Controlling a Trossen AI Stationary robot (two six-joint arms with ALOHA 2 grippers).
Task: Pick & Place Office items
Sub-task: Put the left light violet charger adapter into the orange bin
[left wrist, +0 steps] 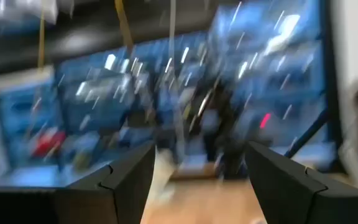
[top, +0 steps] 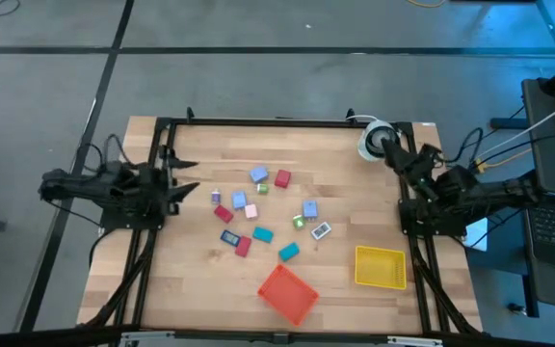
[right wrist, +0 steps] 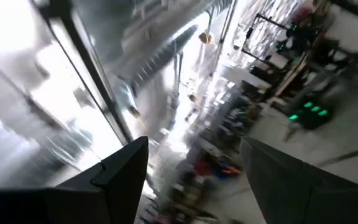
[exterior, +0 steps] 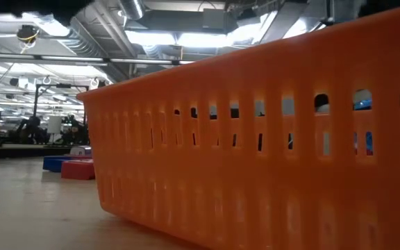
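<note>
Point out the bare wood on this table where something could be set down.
Bare wood runs between the left tool and the small pieces, and along the front left, beside the orange tray. The centre is crowded; the yellow tray fills the front right.

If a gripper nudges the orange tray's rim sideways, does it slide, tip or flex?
Probably slides: the orange tray lies flat on the bare wooden table and looks empty, so likely light. Tipping seems unlikely, since it is broad and shallow. Its slotted wall looks like thin plastic and may flex a little.
</note>
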